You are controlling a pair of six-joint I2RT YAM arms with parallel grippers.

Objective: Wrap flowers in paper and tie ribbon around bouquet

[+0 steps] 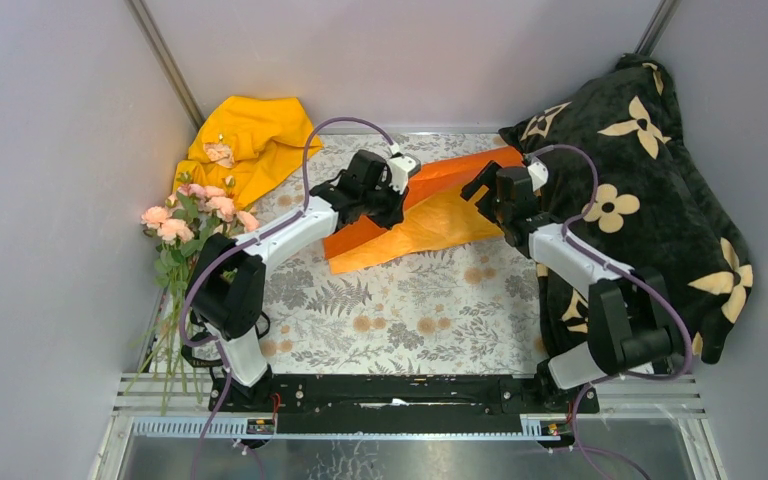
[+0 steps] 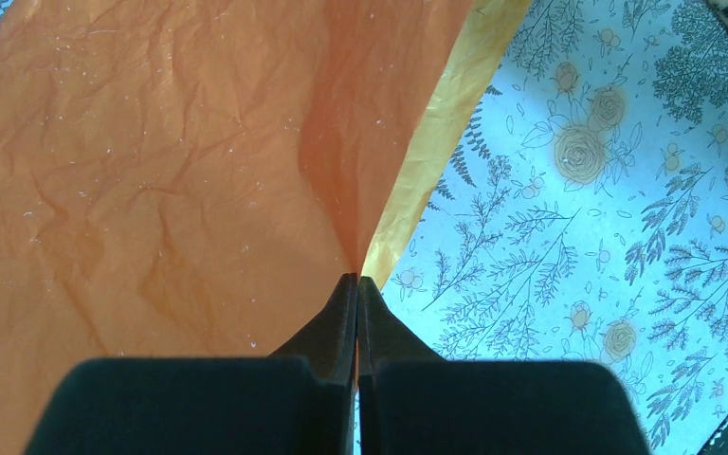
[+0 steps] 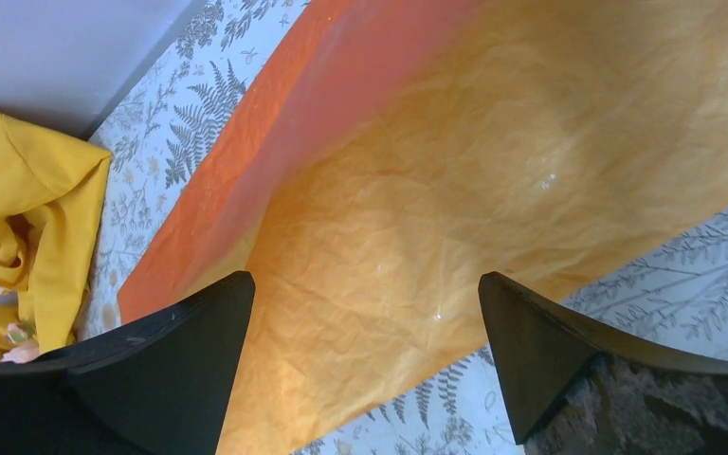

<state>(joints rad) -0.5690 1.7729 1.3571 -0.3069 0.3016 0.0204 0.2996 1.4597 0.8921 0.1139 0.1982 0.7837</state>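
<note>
- Paper (image 1: 430, 225) is lying creased and partly folded over itself across the far half of the tabletop (image 1: 410, 320). It is running from near the middle toward the far right corner, where its end is reaching the black pillow (image 1: 650, 190).
- It is looking thin, light and limp. A hard tug would likely be crumpling or tearing it, and it is probably sliding readily over the tabletop and sagging wherever nothing is supporting it.
- Pinching an edge or corner flat between the tips is looking like the safest hold. Pulling gently and evenly from two ends should be spreading it without ripping.
- Left jaws are clamping shut on the paper, with a pinched ridge of the sheet rising straight out from between the tips in the left wrist view.
- Right jaws are standing wide apart, hovering over the sheet's right part. The orange surface is showing between them and neither tip is seeming to touch it.
- Flowers (image 1: 195, 215) are lying well apart from the sheet, along the left edge of the tabletop; no ribbon is showing.
</note>
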